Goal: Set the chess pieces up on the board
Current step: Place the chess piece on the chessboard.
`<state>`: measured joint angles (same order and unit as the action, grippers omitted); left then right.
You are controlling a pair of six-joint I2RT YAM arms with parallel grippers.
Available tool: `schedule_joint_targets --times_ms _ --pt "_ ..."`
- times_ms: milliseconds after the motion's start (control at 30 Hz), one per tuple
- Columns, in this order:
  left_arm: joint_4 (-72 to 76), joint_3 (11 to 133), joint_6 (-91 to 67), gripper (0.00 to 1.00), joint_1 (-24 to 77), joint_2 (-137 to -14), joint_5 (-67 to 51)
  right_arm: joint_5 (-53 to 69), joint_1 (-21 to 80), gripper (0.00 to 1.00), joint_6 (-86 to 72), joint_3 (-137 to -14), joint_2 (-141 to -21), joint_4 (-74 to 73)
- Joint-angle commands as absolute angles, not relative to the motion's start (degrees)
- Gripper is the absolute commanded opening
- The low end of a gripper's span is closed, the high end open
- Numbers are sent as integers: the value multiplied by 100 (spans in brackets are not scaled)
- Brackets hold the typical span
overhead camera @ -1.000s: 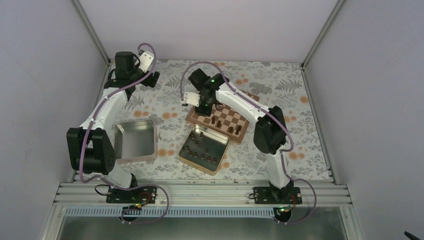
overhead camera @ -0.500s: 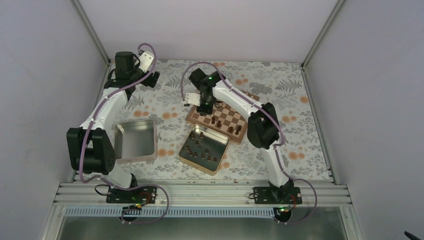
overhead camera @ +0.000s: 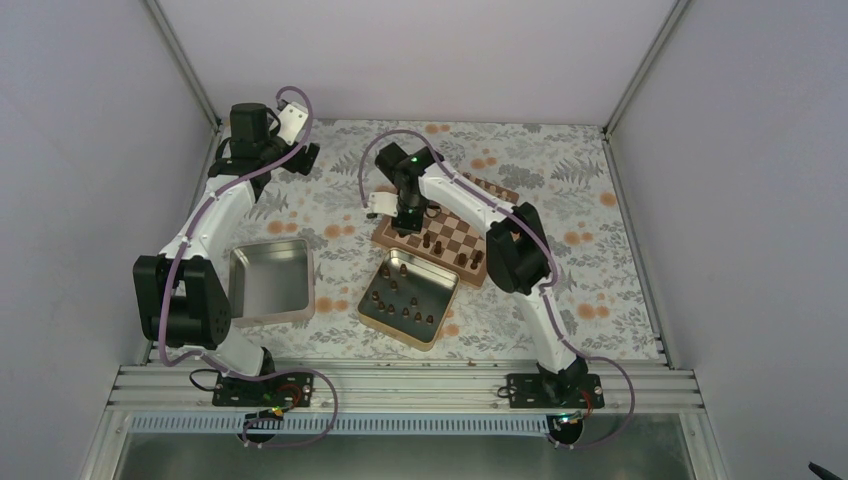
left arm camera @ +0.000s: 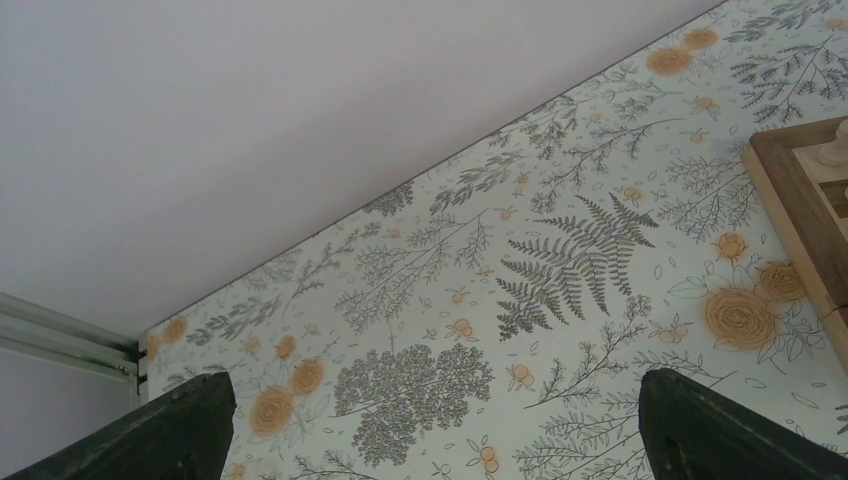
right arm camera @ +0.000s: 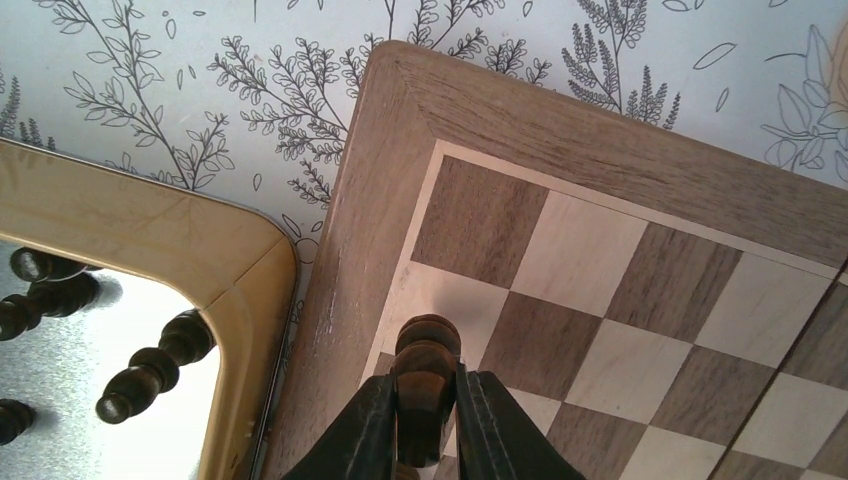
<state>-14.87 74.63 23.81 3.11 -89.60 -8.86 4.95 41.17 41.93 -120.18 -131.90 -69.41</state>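
Since a second ago, the right arm's elbow has been swung leftward, while the right pincer (overhead camera: 404,222) is kept over the left corner of the board (overhead camera: 462,228). From above, the grip itself is hidden by the wrist. In the right wrist view, the right pincer (right arm camera: 425,400) is seen pinching a dark brown chessman (right arm camera: 427,350) upright above the corner squares of the board (right arm camera: 560,130). More dark chessmen (right arm camera: 150,365) are shown lying in the tin (right arm camera: 120,215) just beside the board. The left pincer (overhead camera: 305,158) is held far left over the floral tabletop (overhead camera: 340,210). In its own view, the left pincer (left arm camera: 440,440) is spread wide, and a pale chessman (left arm camera: 835,145) is glimpsed on the board's edge.
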Motion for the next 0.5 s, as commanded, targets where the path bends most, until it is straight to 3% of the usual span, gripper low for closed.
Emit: schedule_joint_targets --times_ms 0,467 --pt "-1320 7373 2449 100 321 -8812 -1002 623 4063 18 4285 -12166 -13334 -6982" --pt "-1335 7383 2443 100 316 -8819 -994 694 3933 17 4309 -12101 -13386 -6860"
